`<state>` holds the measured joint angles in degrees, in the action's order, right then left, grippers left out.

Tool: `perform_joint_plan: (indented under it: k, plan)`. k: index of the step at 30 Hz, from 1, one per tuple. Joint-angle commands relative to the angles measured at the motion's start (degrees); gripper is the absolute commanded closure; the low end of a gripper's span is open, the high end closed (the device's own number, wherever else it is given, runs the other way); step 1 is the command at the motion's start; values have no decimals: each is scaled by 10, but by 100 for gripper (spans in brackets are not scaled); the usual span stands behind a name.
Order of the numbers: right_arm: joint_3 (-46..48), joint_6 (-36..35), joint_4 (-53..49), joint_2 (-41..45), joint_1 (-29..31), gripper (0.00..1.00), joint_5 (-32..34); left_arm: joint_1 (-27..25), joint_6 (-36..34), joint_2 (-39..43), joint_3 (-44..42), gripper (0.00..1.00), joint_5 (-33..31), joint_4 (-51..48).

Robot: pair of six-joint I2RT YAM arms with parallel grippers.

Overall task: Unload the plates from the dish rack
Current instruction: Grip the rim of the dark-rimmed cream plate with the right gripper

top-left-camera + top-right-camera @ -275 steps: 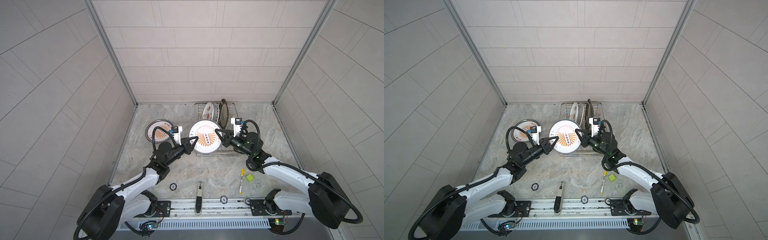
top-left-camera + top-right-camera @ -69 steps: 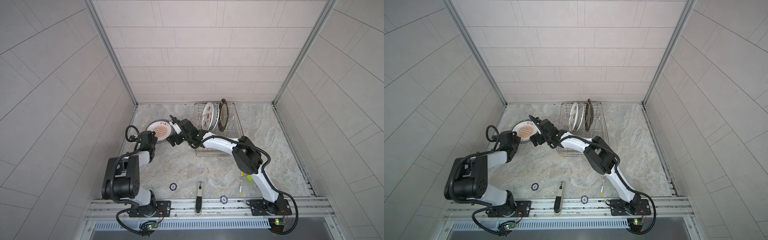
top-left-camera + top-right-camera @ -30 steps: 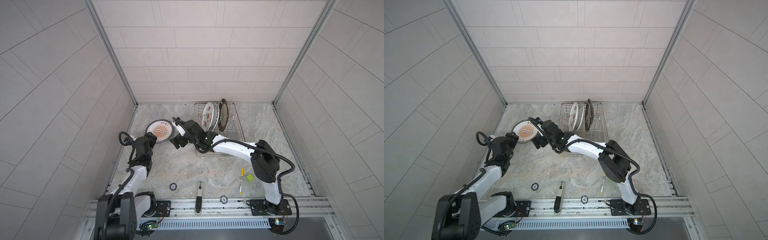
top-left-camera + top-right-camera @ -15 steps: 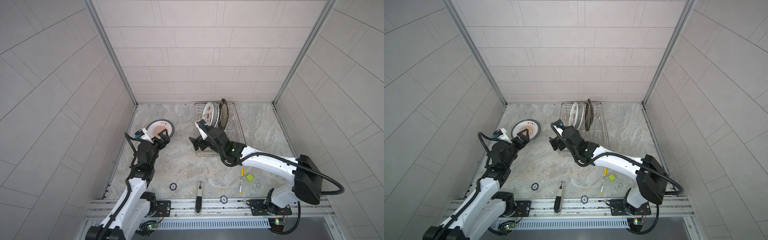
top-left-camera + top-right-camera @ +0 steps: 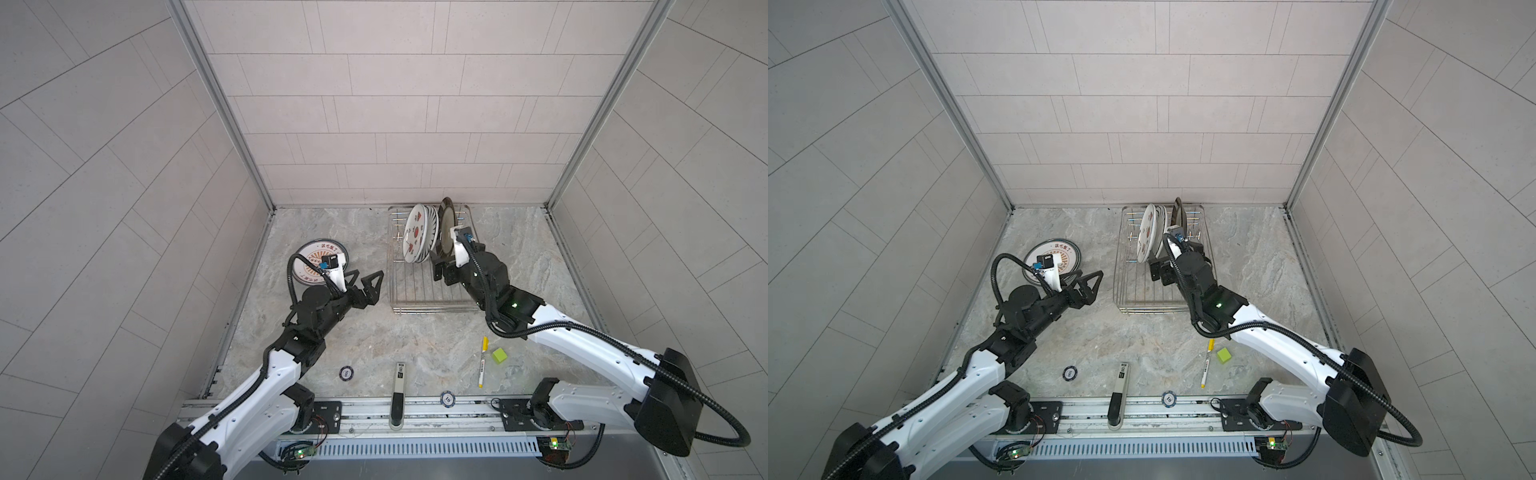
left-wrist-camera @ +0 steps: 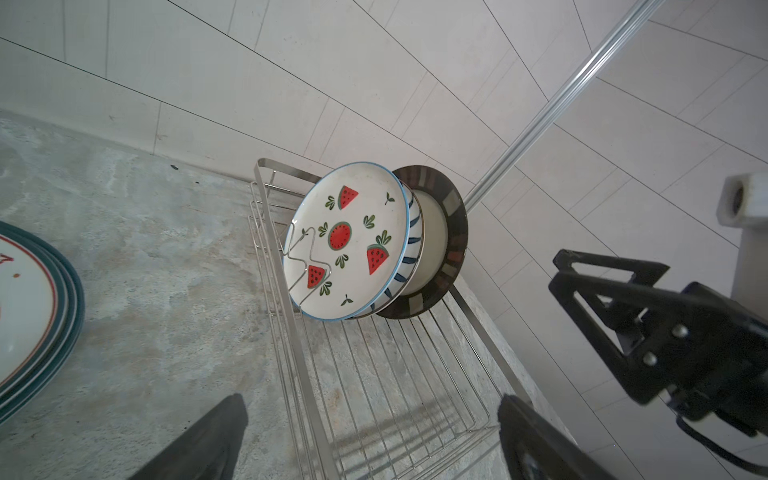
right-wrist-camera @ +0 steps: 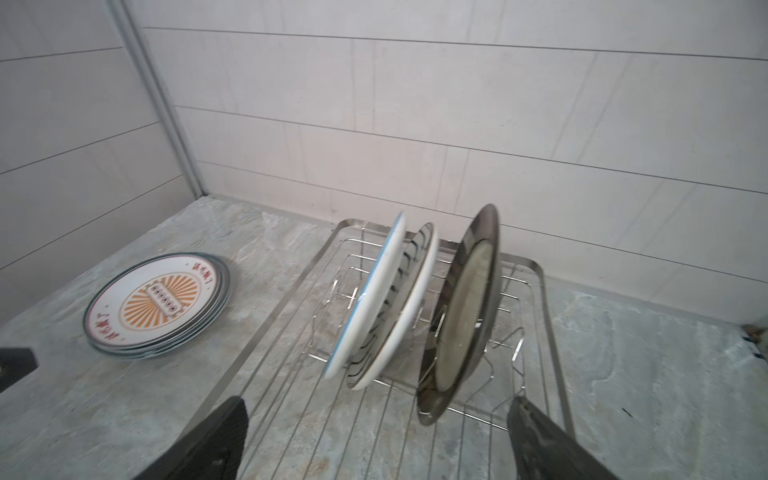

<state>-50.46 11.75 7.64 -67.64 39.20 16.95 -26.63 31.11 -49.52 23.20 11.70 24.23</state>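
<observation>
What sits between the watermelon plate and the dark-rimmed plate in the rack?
A navy-striped plate, close behind the watermelon plate, with a gap before the dark-rimmed plate; both wrist views show it.

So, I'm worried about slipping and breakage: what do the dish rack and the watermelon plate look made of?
Dish rack: seemingly chromed or stainless steel wire, bright reflective rods. Watermelon plate: probably glazed ceramic, glossy white face with painted fruit; melamine can't be excluded.

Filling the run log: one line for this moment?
left hand open, empty; right hand open, above rack; three plates racked; stack on table
</observation>
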Motion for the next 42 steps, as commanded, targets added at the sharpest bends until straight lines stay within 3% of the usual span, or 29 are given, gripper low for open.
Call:
perform_joint_plan:
  k: [1,7,12,15,20,26,34,42]
  plan:
    - [-6,25,-33,20,-43,0,-13,-15,-27,-15,30,0,11,43]
    - [-38,29,-49,-7,-93,0,-40,-41,-32,-73,44,0,7,76]
    - [-91,42,-79,-72,-98,4,-6,-59,-35,-135,64,0,25,113]
    - [-137,49,-111,-115,-101,10,23,-64,-31,-166,68,0,29,143]
    - [-232,54,-181,-199,-104,18,59,-87,-36,-193,70,0,-28,148]
    - [-324,53,-240,-287,-103,29,117,-88,-17,-231,70,0,-13,186]
    - [-409,39,-286,-369,-104,56,170,-94,-3,-270,79,0,-15,205]
    - [-471,27,-330,-428,-103,64,196,-95,6,-282,78,0,-17,214]
